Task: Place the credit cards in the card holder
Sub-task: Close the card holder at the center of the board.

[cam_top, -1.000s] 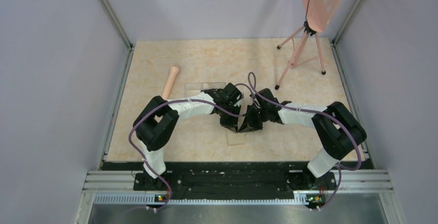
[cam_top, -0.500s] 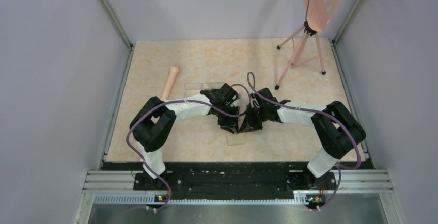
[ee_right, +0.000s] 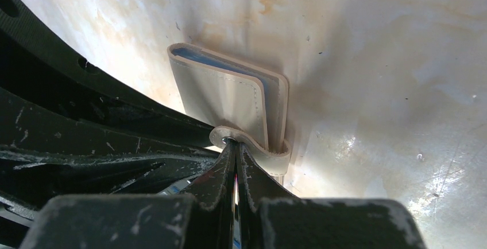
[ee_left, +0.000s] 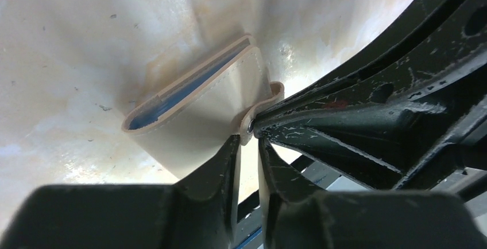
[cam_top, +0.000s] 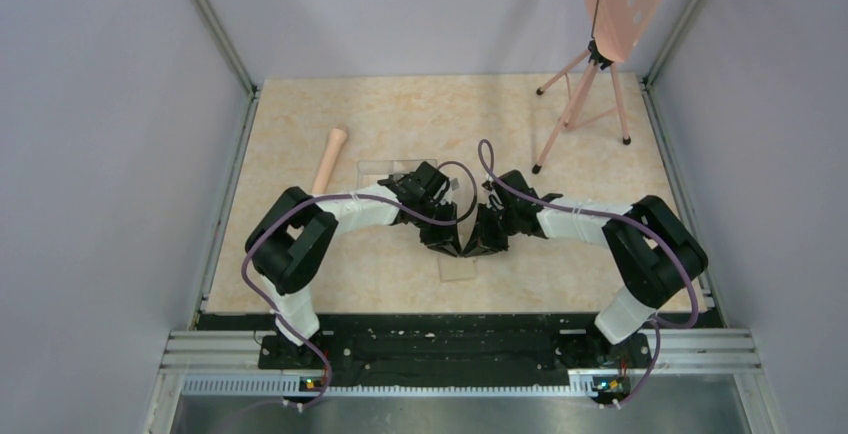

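Firmly, right claw (ee_right: 233, 146) pinches the card holder (ee_right: 221, 97) by its tab; left claw (ee_left: 248, 144) slightly spread.

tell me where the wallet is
Wrist views show the wallet near the middle of the table's front edge, its tab pinched by the right gripper, the left gripper just beside it.

Top cam sits above and behind the arm bases (cam_top: 295, 339), looking down on the whole table (cam_top: 420, 114). Left wrist cam looks past the left gripper (ee_left: 248, 151), right wrist cam past the right gripper (ee_right: 235, 148). I get both very close, from opposite sides, sharing the card holder (ee_left: 195, 117).
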Robot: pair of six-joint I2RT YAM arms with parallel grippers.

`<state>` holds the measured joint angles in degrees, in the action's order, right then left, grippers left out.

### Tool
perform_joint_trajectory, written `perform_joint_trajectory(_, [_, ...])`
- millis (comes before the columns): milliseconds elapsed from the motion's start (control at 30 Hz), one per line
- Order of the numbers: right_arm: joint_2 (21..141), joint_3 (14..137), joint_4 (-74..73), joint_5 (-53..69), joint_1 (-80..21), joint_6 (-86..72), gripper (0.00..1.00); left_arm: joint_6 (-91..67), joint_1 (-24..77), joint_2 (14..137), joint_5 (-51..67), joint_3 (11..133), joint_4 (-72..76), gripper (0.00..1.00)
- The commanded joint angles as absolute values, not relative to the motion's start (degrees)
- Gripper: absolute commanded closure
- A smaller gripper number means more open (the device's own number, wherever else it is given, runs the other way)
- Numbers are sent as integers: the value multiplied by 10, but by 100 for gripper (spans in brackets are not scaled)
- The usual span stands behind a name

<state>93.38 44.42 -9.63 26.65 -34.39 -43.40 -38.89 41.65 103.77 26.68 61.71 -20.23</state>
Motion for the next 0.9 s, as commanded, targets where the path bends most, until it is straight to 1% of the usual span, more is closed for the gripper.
perform_joint_trajectory(0, [948, 441, -114, 244, -353, -413, 100, -392, 414, 1045, 278, 616, -164, 82])
perform_joint_trajectory(100, [948, 441, -114, 245, -353, -412, 100, -387, 414, 1045, 271, 619, -165, 98])
perform_joint_trajectory(133, [949, 441, -114, 246, -353, -413, 100, -385, 414, 1045, 267, 621, -167, 100])
perform_joint_trajectory(333, [941, 450, -120, 249, -353, -409, 100, -377, 414, 1043, 251, 626, -188, 100])
perform_joint_trajectory(667, [891, 468, -124, 237, -353, -404, 100, -388, 415, 1026, 253, 632, -206, 100])
perform_joint_trajectory(867, [887, 470, -123, 239, -353, -407, 100, -390, 415, 1016, 249, 630, -212, 100])
